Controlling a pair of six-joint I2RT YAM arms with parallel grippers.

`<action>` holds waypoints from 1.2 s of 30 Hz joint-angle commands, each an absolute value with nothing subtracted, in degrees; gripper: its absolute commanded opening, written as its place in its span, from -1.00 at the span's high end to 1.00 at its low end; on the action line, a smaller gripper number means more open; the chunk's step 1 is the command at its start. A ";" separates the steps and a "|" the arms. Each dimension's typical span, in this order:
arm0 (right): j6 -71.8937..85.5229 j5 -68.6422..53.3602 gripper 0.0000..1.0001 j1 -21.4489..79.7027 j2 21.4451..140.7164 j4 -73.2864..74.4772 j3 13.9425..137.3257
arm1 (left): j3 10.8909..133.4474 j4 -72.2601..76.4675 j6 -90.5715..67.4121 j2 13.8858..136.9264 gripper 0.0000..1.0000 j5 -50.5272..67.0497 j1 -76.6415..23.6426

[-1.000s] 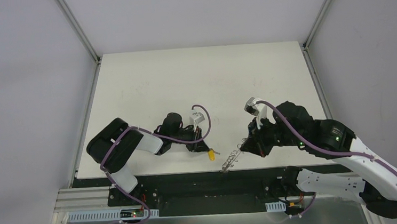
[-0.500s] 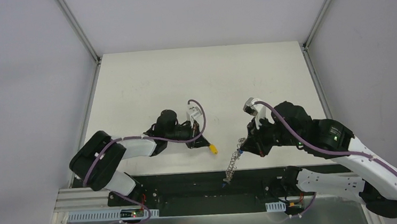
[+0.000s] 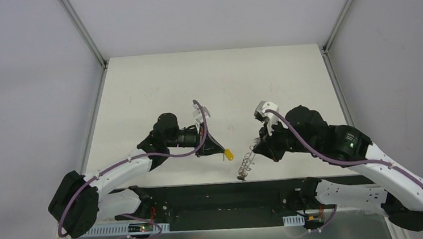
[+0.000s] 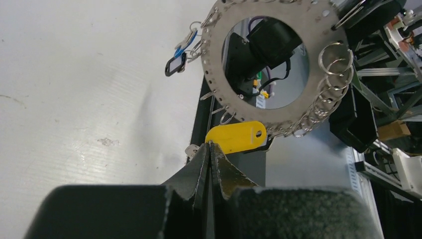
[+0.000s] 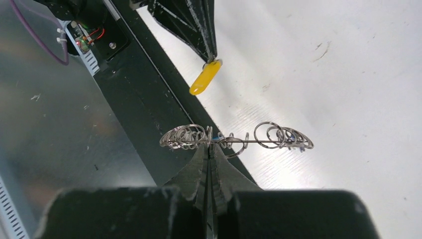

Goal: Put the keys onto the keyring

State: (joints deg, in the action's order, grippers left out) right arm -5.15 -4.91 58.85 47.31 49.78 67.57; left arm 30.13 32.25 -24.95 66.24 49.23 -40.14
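Observation:
My left gripper [image 3: 219, 149] is shut on the metal end of the yellow-headed key [image 3: 229, 154] and holds it in the air near the table's front edge. In the left wrist view the key [image 4: 236, 137] sticks out past my fingertips, just below the keyring [image 4: 215, 74], a flat silvery ring fringed with small loops. My right gripper [image 3: 256, 148] is shut on the keyring [image 3: 246, 164], which hangs down from it. The right wrist view shows the keyring [image 5: 236, 141] edge-on at my fingertips, with the yellow key [image 5: 205, 77] beyond it. A blue key [image 4: 185, 44] hangs on the ring.
A small black tag [image 4: 175, 64] hangs beside the blue key. The black front rail [image 3: 203, 191] runs under the keyring along the white table [image 3: 218, 85]. Grey walls and metal posts enclose the table on the left, right and back.
My left arm has lifted the yellow key almost straight up. My right gripper has shifted slightly toward the back of the table, and the hanging ring has swung.

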 commanded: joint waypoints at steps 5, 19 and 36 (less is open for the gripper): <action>-9.32 -0.38 1.00 58.72 47.95 44.29 70.18 | 51.84 -15.39 -15.27 65.42 1.00 14.18 -48.39; -7.13 3.49 1.00 58.84 47.05 46.01 69.55 | 54.04 -16.99 -16.55 68.63 1.00 -5.66 -52.80; -9.19 4.04 1.00 58.97 47.78 44.10 68.06 | 51.29 -10.20 -14.43 62.56 1.00 15.64 -49.17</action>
State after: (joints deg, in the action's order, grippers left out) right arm -8.01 3.25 58.85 47.97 48.21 67.59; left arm 50.48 -13.67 -17.93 65.67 7.53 -49.34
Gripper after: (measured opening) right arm 0.009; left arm 0.002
